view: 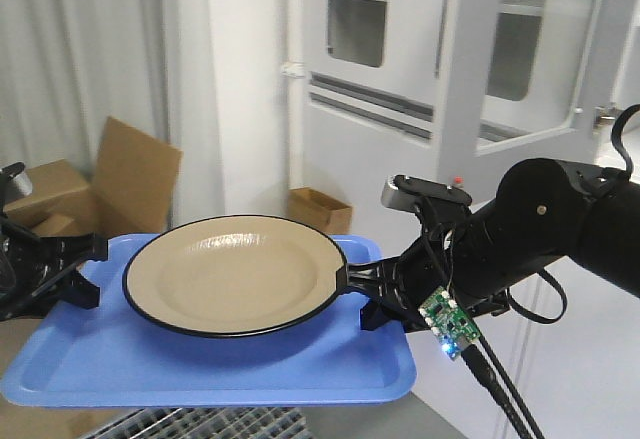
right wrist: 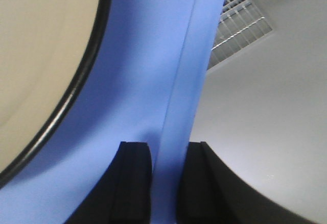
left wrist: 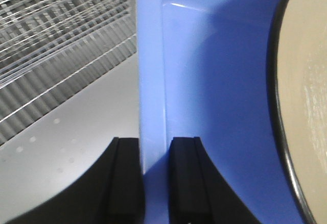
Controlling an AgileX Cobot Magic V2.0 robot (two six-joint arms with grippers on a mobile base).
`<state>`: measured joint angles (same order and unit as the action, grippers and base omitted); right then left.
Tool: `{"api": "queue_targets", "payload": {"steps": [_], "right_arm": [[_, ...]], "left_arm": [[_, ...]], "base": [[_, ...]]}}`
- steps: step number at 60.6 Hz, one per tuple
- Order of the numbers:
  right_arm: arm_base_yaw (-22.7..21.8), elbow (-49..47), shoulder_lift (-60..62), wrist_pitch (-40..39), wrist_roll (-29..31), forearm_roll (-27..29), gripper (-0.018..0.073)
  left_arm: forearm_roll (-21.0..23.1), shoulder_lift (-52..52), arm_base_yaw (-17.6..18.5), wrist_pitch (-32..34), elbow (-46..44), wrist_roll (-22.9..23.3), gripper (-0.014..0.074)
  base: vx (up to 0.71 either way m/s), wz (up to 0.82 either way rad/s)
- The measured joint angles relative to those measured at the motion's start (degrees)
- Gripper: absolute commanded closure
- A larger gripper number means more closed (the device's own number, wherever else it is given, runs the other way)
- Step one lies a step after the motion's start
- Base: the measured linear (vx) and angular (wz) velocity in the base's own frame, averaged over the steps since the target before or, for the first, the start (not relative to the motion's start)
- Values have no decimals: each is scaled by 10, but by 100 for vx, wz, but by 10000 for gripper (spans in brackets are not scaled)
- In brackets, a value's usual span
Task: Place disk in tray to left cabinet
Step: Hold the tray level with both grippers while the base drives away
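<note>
- The tray (view: 200, 369) is held clear of any support and roughly level; its 9 o'clock rim is pinched by the left hand (left wrist: 153, 150) and its 3 o'clock rim by the right hand (right wrist: 166, 152); in each wrist view the two black fingers (left wrist: 125, 178) are seen pressed onto the blue rim, one on either face.
- The disk (view: 235, 274) lies flat on the tray, set towards the 12 o'clock side, its black edge close to the right hand at 3 o'clock; only its own weight is judged to keep it there.
- A white cabinet with windowed doors (view: 450, 49) at 1 o'clock and cardboard boxes (view: 100, 184) at 10 o'clock are seen behind, and a wire grille (view: 200, 424) at 6 o'clock below the tray.
- The step in hand is judged to be the carry; it is done well if both hands are moved as one, so that the rim is neither bent nor pulled out of a pinch.
- The tray should be held level; a glossy disk on smooth plastic is expected to slide at a small tilt or a sudden stop.
- Turns should be made slowly; the leading rim should be entered into the left cabinet first; neither pinch should be released until the tray is fully borne.
</note>
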<state>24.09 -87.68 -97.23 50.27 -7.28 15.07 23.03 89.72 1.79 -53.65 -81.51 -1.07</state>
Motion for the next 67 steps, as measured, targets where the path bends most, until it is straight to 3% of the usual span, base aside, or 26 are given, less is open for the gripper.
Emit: {"api": "queue_targets", "payload": {"steps": [67], "right_arm": [[1,0,0,0,0,0,565]], "left_arm": [[-1,0,0,0,0,0,597]], "base": [[8,-38]]}}
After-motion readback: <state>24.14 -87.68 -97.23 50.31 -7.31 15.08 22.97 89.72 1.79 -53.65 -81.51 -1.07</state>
